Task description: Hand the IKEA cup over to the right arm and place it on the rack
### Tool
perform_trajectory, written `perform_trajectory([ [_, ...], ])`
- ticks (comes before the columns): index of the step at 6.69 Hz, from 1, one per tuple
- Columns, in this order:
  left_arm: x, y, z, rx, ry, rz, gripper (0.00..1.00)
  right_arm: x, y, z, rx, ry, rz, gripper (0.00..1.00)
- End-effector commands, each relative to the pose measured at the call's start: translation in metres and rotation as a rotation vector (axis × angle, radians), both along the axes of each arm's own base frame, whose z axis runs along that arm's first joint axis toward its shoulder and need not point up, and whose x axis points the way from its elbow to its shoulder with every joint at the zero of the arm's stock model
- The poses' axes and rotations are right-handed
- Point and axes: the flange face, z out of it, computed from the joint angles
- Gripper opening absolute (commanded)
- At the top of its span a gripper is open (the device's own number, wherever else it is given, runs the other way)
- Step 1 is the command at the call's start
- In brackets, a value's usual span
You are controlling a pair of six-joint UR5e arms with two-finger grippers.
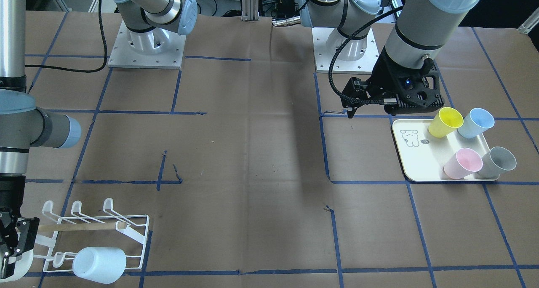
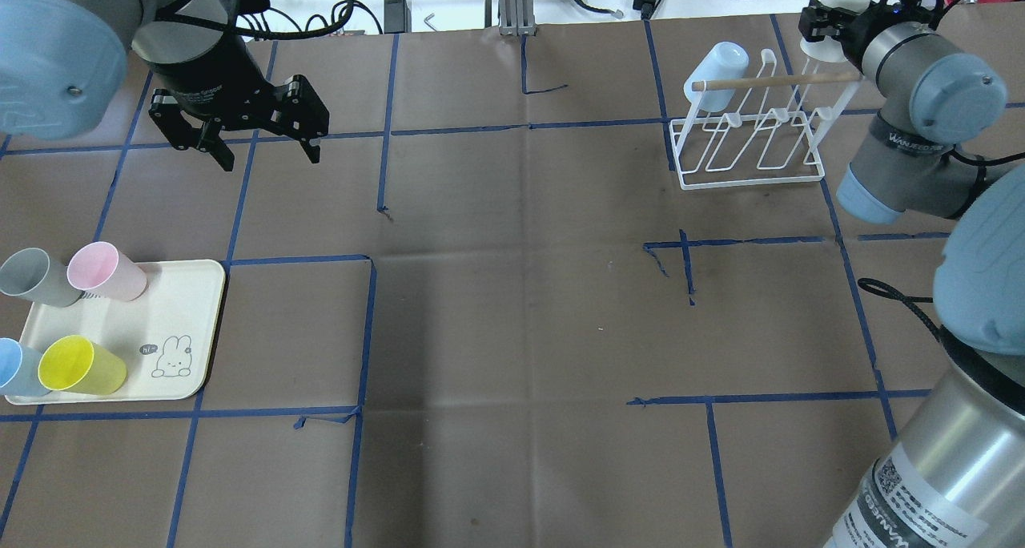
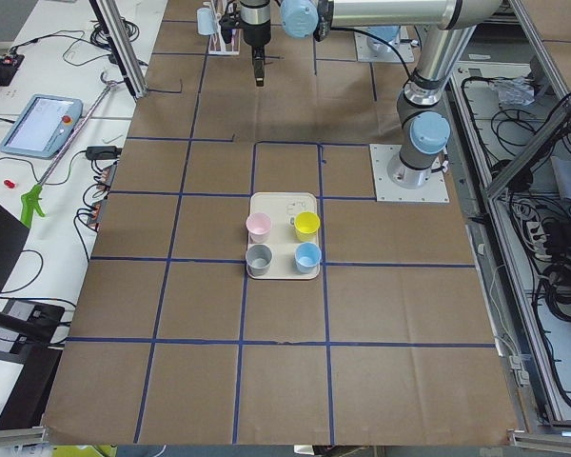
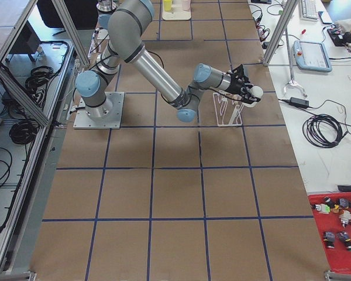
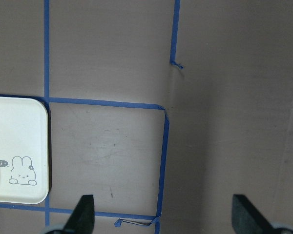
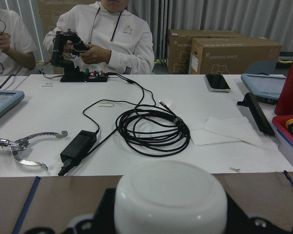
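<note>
At the lower left of the overhead view, the tray (image 2: 188, 324) holds a grey cup (image 2: 32, 277), pink cup (image 2: 104, 271), blue cup (image 2: 14, 368) and yellow cup (image 2: 80, 365). Above it the left gripper (image 2: 270, 162) hangs over the table (image 2: 512, 292), fingers spread wide, holding nothing. At the upper right, the rack (image 2: 751, 182) carries one pale cup (image 2: 715, 66). In the far right corner the right gripper (image 2: 829, 23) clamps a white cup (image 6: 171, 200) just beyond the rack. The handover looks done; seating this cup on a prong remains.
</note>
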Motion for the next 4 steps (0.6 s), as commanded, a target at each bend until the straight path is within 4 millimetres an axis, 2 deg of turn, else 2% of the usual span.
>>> perform_trajectory([
  [1,-0.0009,0.0000,-0.0006,-0.006,0.010,0.000,1.00,0.0039,0.0065,-0.0158,0.026,-0.003,-0.006,0.36],
  [2,-0.0006,0.0000,-0.0006,-0.006,0.007,0.000,1.00,0.0038,0.0068,-0.0169,0.030,-0.005,-0.008,0.79],
  [3,-0.0006,0.0002,-0.0013,-0.004,0.007,0.000,1.00,0.0045,0.0050,-0.0147,0.031,-0.009,-0.005,0.99],
  [4,-0.0006,0.0002,-0.0013,-0.004,0.007,0.000,1.00,0.0041,0.0038,-0.0133,0.030,-0.009,-0.005,1.00],
])
